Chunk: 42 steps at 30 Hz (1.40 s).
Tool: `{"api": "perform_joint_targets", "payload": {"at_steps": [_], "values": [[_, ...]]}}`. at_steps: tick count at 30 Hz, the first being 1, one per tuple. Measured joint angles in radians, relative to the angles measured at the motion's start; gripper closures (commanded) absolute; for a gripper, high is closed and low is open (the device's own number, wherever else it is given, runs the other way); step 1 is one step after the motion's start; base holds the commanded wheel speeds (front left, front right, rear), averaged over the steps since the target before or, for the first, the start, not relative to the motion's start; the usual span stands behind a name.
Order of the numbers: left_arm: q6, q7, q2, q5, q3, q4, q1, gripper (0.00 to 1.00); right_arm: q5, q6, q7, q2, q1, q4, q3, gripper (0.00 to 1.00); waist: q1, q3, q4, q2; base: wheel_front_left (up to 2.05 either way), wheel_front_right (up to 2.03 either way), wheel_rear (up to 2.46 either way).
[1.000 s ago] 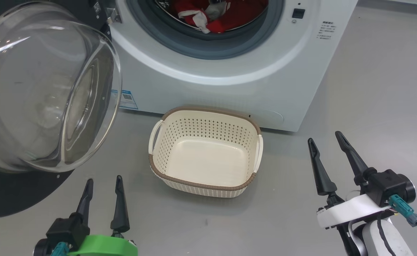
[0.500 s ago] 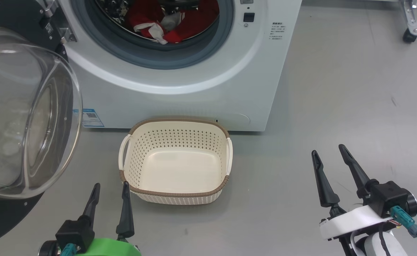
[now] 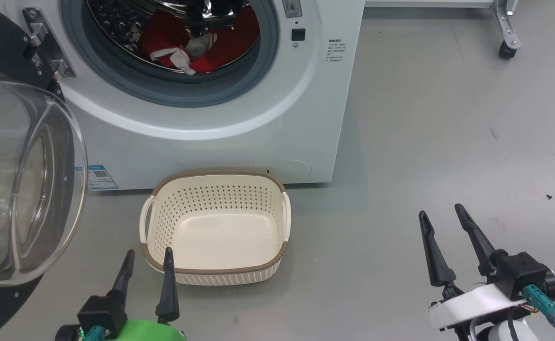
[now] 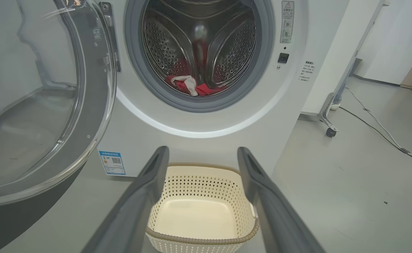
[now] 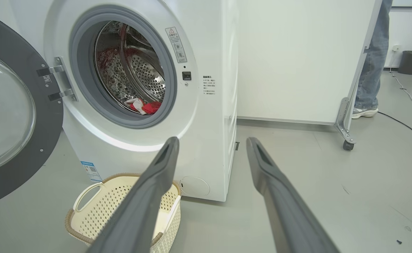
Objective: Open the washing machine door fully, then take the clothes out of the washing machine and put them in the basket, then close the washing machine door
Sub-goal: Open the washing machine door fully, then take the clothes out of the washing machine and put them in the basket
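The clothes (image 3: 187, 45) lie low at the drum's front lip in the washing machine (image 3: 239, 142), whose washing machine door (image 3: 22, 180) stands wide open at the left. The left pincer (image 3: 148, 253), spread and empty just short of the basket (image 3: 213, 237), faces the heap nearly straight on. It seems nearer than the right pincer (image 3: 440, 211), which is also spread and empty.

Cropped and illegible
The washing machine door (image 3: 22, 180), left of the left gripper (image 3: 148, 252), runs off the picture's edge; the blue label (image 3: 98, 176) ahead is too small to read.
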<state>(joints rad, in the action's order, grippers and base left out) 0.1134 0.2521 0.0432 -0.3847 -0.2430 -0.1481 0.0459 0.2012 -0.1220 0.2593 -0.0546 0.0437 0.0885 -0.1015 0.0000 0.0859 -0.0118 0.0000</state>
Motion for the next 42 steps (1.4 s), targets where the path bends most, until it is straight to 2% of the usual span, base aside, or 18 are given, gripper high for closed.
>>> {"api": "perform_joint_targets", "payload": {"at_steps": [29, 42], "values": [[0.0, 0.0, 0.0, -0.001, -0.008, -0.015, -0.001, 0.0, 0.0, 0.0, 0.0, 0.011, 0.028, -0.014, 0.004, 0.0, 0.0, -0.011, -0.004, 0.0, 0.01, -0.01, 0.0], [0.0, 0.0, 0.0, 0.0, -0.007, -0.007, -0.002, 0.0, 0.0, 0.0, 0.0, 0.014, 0.028, -0.019, 0.005, 0.0, 0.0, -0.008, -0.008, 0.0, 0.4, -0.4, 0.0]]}}
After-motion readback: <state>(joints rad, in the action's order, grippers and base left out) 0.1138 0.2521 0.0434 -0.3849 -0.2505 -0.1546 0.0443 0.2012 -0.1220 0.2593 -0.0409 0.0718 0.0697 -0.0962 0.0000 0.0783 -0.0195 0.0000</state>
